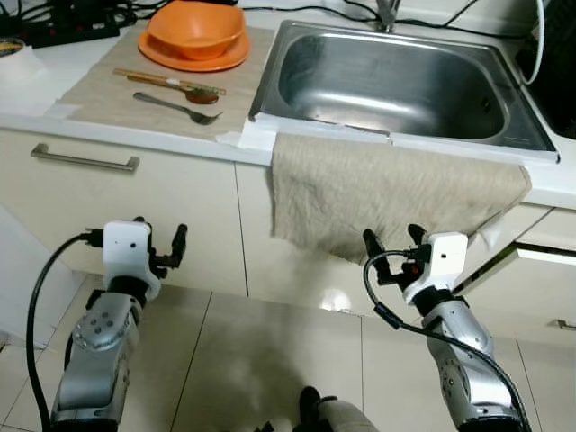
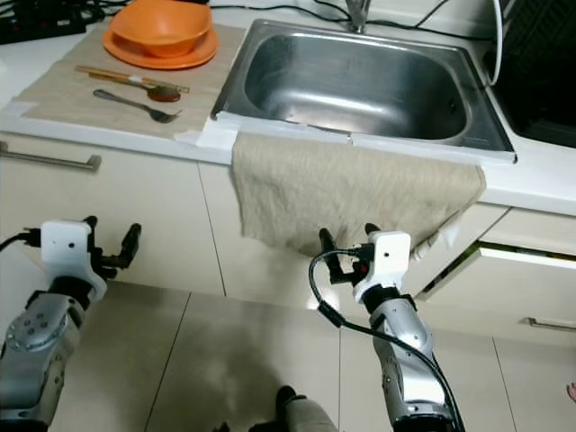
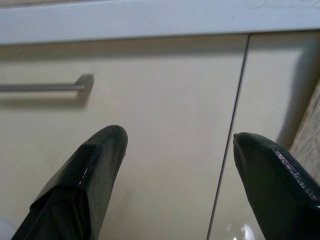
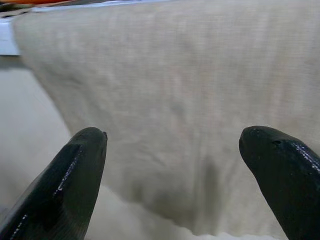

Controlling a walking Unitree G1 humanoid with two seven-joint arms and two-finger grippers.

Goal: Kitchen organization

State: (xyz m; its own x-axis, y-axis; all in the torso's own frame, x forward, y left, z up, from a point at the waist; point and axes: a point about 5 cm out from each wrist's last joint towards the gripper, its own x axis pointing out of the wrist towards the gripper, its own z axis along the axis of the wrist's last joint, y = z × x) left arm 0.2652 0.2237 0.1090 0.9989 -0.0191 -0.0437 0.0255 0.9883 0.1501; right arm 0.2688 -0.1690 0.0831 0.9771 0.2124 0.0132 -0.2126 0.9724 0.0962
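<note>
A beige linen cloth hangs over the front edge of the white bench, below the steel sink. The right gripper hovers open just before the cloth's lower hem, empty. The left gripper, also open and empty, faces the cream cabinet drawer.

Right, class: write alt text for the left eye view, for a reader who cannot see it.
A beige cloth hangs over the counter edge below a steel sink; the right gripper is open in front of it. The left gripper, open, faces a cabinet drawer. An orange bowl and cutlery lie left of the sink.
</note>
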